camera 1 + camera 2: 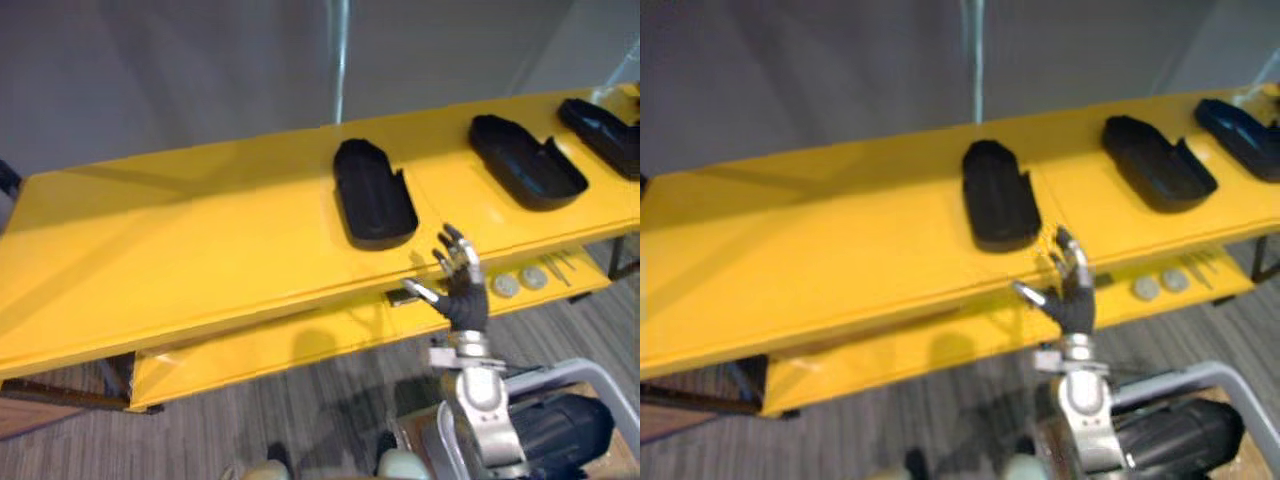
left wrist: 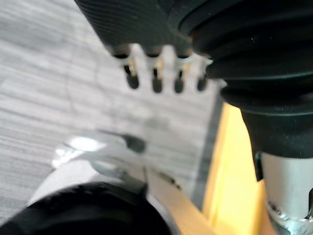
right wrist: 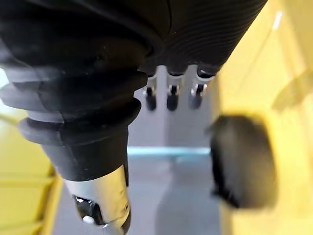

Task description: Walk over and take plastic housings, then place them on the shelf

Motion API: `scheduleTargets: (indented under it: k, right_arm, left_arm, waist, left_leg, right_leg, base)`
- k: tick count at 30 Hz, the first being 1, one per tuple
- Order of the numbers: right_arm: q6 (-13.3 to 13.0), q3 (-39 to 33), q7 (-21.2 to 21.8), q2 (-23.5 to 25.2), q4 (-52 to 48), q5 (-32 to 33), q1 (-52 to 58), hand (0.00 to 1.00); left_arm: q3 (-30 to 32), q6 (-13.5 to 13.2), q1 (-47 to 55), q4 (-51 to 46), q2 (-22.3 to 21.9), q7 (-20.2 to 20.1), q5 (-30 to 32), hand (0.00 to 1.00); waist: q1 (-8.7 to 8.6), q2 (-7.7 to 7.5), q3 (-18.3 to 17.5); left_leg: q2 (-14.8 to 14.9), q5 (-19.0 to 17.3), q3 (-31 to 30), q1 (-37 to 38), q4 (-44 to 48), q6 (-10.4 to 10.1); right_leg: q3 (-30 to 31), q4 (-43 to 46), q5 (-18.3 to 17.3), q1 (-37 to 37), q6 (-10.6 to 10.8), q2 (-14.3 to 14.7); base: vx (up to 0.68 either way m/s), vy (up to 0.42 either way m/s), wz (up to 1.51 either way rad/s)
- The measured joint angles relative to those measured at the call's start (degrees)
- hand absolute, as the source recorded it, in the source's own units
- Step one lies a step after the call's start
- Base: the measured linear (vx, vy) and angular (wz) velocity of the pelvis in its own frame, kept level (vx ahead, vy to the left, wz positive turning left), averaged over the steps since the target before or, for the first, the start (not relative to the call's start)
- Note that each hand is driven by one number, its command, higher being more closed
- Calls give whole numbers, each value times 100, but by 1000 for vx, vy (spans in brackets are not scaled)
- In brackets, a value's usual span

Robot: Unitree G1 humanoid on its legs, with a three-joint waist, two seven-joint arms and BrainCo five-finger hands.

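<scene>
Where the yellow two-tier shelf (image 1: 200, 230) spans the eye views, three black plastic housings are seen lying in a row on its top tier, well apart from one another: the left housing (image 1: 373, 193), the middle housing (image 1: 527, 161) and the right housing (image 1: 605, 135), the last cut off by the picture edge. Grey striped floor (image 1: 300, 420) is recorded below the shelf. The right hand (image 1: 460, 280) is held upright in front of the shelf's front edge, just below the left housing and apart from it; its fingers (image 3: 168, 95) are spread and released, nothing grasped. The left hand (image 2: 155, 81) is noted over the floor, fingers relaxed and empty. Two small round discs (image 1: 506, 285) are noted on the lower tier (image 1: 300, 345), side by side.
</scene>
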Motion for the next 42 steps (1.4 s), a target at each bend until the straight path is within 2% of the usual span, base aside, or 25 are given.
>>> scheduleTargets:
  k: [5,12,17,22,26,42]
  right_arm:
    - [-34,-138,136,-15,0,286,29,100]
    - [-94,-251,130,-113,90,283,-405,100]
    - [-97,-196,136,-119,637,264,-898,100]
    - [-49,-79,-12,-177,1251,-8,-1458,100]
    - [-30,-74,-130,-188,1607,-123,-1806,100]
    - [351,-68,-187,-192,2351,-471,-2460,100]
  left_arm:
    - [-7,28,-8,-122,-2,0,-47,0]
    - [-33,33,-62,-123,-16,2,-222,0]
    - [-47,43,-92,-128,-30,5,-223,0]
    - [-46,224,-102,-119,-36,-27,-214,0]
    - [-42,247,-101,-121,-45,-45,-207,0]
    - [-41,303,-104,-180,-53,-76,-198,0]
  waist:
    - [-1,0,0]
    - [18,46,53]
    - [40,90,146]
    - [85,140,254]
    - [191,224,301]
    - [243,311,423]
  left_leg:
    - [4,-40,6,-90,26,2]
    - [-40,-160,-45,-223,249,45]
    - [-65,-204,-173,-321,401,75]
    - [-72,-205,-321,-406,511,80]
    - [-100,-204,-362,-416,558,82]
    - [-123,-188,-476,-534,683,103]
  right_leg:
    - [20,-13,3,-79,-4,8]
    - [-7,-12,2,-92,-6,-41]
    - [-152,22,-11,-71,-3,-89]
    - [-278,143,-59,-70,5,-139]
    - [-303,193,-65,-68,14,-179]
    - [-429,301,-88,-100,37,-250]
  base:
    - [6,0,0]
    - [13,9,2]
    - [-23,6,12]
    - [-34,-2,13]
    - [-27,13,6]
    - [-9,5,3]
